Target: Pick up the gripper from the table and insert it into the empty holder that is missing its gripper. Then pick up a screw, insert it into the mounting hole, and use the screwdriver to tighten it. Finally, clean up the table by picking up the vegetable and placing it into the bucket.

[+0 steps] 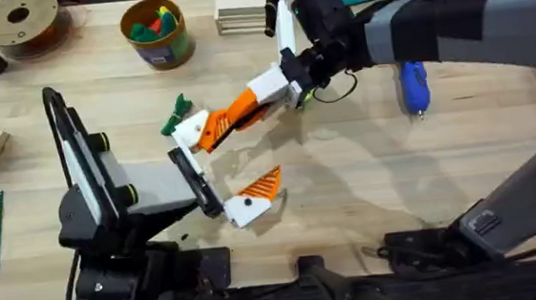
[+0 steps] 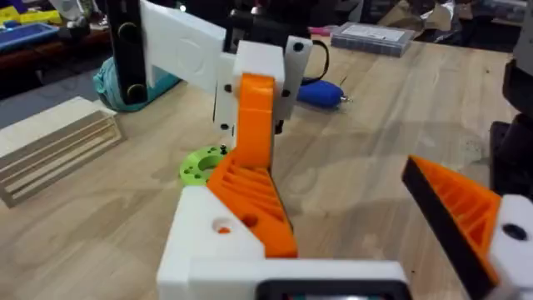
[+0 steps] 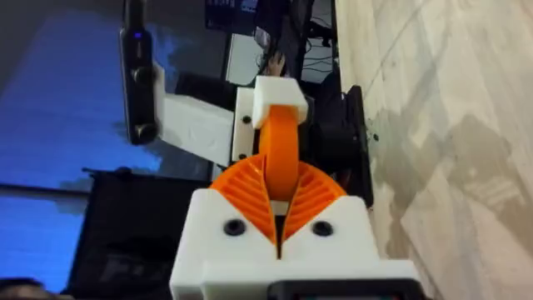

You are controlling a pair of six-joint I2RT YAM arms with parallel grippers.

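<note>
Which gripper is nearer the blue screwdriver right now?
Right. The right gripper has reached across to mid-table, left of the screwdriver, whose spot lies beside that arm's forearm. The left gripper sits farther off, toward the near-left.

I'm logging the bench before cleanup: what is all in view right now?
bucket: one, yellow-rimmed, far side
spool: one, brown, far left corner
wooden blocks: one stack, pale, far edge
vegetable: one, green, beside left gripper
screwdriver: one, blue, right side
disc: one, bright green, mid-table
gripper: one, orange, pinched by right gripper
left gripper: white and orange, open, centre
right gripper: white and orange, shut on the gripper
</note>
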